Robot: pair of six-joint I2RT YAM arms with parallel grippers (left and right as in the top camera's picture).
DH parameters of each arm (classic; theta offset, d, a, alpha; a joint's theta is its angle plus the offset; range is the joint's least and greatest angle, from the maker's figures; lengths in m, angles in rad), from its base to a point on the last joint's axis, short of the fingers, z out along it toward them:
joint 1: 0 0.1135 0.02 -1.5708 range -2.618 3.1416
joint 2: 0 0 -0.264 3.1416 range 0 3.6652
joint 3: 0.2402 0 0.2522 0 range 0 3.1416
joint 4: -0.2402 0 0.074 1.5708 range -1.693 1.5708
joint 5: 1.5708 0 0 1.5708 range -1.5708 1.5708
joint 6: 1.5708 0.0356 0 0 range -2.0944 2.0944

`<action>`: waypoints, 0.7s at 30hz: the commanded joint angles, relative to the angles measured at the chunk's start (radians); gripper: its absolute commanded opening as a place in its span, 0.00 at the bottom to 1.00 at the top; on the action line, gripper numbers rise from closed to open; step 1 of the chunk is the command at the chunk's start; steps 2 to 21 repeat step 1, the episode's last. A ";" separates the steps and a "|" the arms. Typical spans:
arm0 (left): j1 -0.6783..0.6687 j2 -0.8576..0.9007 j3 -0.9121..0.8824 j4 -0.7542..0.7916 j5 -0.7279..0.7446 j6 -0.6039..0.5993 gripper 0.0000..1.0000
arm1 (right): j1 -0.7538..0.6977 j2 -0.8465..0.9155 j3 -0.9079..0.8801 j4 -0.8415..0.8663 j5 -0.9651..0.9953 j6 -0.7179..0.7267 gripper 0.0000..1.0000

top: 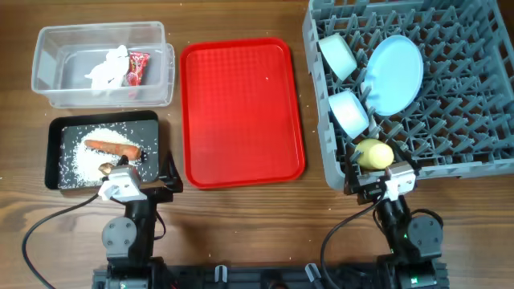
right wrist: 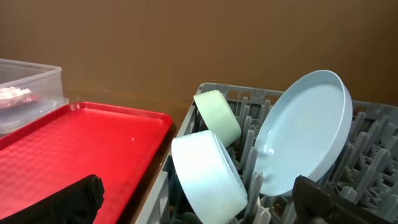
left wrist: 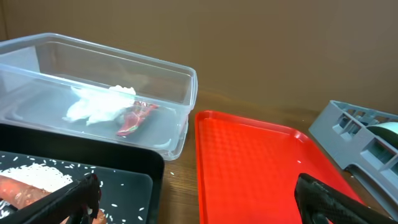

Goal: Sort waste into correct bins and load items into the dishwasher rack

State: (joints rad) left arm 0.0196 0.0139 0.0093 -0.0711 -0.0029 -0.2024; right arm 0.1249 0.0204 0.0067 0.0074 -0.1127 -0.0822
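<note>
The round pale blue plate (top: pixel 395 74) stands on edge between pegs of the square grey plastic rack (top: pixel 474 120), which brace it upright; left gripper (left wrist: pixel 198 186) and right gripper (right wrist: pixel 198 185) gape wide, empty.

The red tray (top: pixel 241 112) is finely dimpled; grey rack (top: pixel 470 136); pale blue plate (top: pixel 395 74); yellow cup (top: pixel 373 152); black tray (top: pixel 152 132) speckled with white rice (top: pixel 80 160); brown wood-grain bench (top: pixel 241 229).

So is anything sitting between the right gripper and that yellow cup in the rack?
No, nothing. The yellow cup sits just inside the near wall of the dishwasher rack and the right gripper's fingers reach over that wall, above the cup; nothing shows between them.
</note>
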 commanded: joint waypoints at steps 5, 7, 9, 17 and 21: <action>-0.002 -0.011 -0.004 -0.002 -0.003 0.016 1.00 | -0.007 -0.006 -0.002 0.002 -0.016 0.011 1.00; -0.002 -0.011 -0.004 -0.002 -0.003 0.016 1.00 | -0.007 -0.006 -0.002 0.002 -0.016 0.011 1.00; -0.002 -0.011 -0.004 -0.002 -0.003 0.016 1.00 | -0.007 -0.006 -0.002 0.002 -0.016 0.011 1.00; -0.002 -0.011 -0.004 -0.002 -0.003 0.016 1.00 | -0.007 -0.006 -0.002 0.002 -0.016 0.011 1.00; -0.002 -0.011 -0.004 -0.002 -0.003 0.016 1.00 | -0.007 -0.006 -0.002 0.002 -0.016 0.011 1.00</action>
